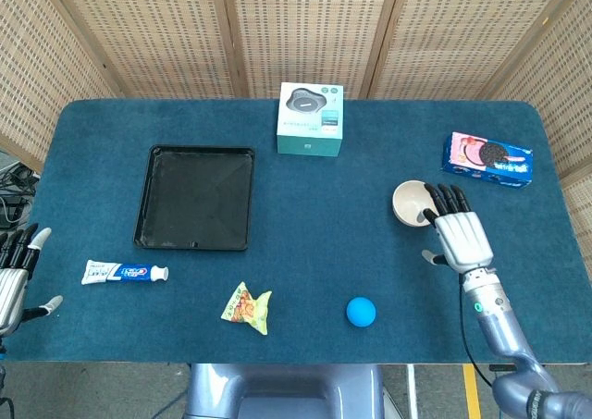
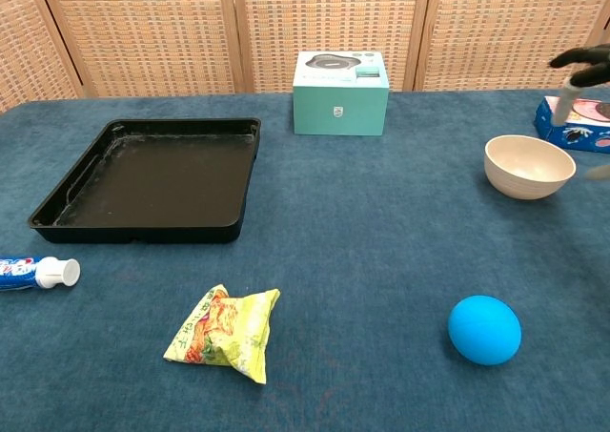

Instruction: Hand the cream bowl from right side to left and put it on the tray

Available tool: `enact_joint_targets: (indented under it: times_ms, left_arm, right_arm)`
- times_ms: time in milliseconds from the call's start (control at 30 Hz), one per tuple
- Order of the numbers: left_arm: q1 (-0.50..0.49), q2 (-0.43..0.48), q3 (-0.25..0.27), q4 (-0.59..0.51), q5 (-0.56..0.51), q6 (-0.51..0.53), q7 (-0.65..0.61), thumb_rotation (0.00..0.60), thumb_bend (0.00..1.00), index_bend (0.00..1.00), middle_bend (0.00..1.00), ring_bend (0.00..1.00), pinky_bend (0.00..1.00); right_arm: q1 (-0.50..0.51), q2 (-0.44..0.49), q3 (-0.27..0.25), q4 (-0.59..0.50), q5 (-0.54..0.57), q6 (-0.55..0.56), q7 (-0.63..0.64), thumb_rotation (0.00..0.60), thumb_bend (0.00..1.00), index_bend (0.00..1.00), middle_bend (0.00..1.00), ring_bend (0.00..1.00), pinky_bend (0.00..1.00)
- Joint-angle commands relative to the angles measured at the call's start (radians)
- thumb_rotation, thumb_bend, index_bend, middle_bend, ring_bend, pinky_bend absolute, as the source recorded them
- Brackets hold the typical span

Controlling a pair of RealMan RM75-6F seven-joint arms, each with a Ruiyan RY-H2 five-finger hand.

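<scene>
Your left robot hand (image 1: pixel 14 276) sits at the near left edge of the tabletop (image 1: pixel 314 243), fingers spread, holding nothing, well apart from the cream bowl (image 1: pixel 413 203). Your right robot hand (image 1: pixel 455 232) hovers just on the near right side of the cream bowl, fingers partly bent, thumb out to the side, holding nothing. Its dark fingertips (image 1: pixel 444 195) overlap the bowl's right rim in the head view; in the chest view they show above and to the right of the bowl, so contact cannot be told.

The cream bowl stands upright on the blue tabletop. Nearer than it lies a blue ball (image 1: pixel 361 311); further left of the ball, a yellow snack packet (image 1: pixel 247 308) and a toothpaste tube (image 1: pixel 122 272).

The black tray (image 1: pixel 195 197) lies far to the left of the bowl, with nothing in it. A cookie box (image 1: pixel 488 159) rests just beyond the bowl to the right. A teal box (image 1: pixel 311 119) stands beyond the bowl to the left, near the far edge. Woven screen panels (image 1: pixel 296 30) close off the room behind.
</scene>
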Motion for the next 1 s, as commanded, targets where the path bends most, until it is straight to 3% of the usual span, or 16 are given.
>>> enact_joint_targets:
  times_ms: [33,367,667,1000]
  left_arm:
    - [-0.002,0.001,-0.002,0.003,-0.007,-0.005,-0.006,0.600,0.01,0.00,0.00,0.00,0.00]
    - [-0.009,0.002,-0.002,0.011,-0.018,-0.026,-0.019,0.600,0.01,0.00,0.00,0.00,0.00]
    - [-0.014,-0.001,-0.001,0.012,-0.020,-0.034,-0.015,0.600,0.01,0.00,0.00,0.00,0.00]
    - [-0.016,-0.002,0.000,0.012,-0.024,-0.037,-0.012,0.600,0.01,0.00,0.00,0.00,0.00]
  right_arm:
    - [0.050,-0.048,0.023,0.047,0.051,-0.043,-0.038,0.600,0.25,0.47,0.14,0.00,0.11]
    - [0.093,-0.124,0.006,0.151,0.100,-0.070,-0.042,0.600,0.40,0.49,0.16,0.00,0.14]
    - [0.112,-0.172,-0.007,0.241,0.118,-0.078,0.002,0.600,0.47,0.50,0.17,0.00,0.15]
    - [0.119,-0.195,-0.024,0.301,0.143,-0.100,0.023,0.600,0.47,0.50,0.17,0.00,0.15]
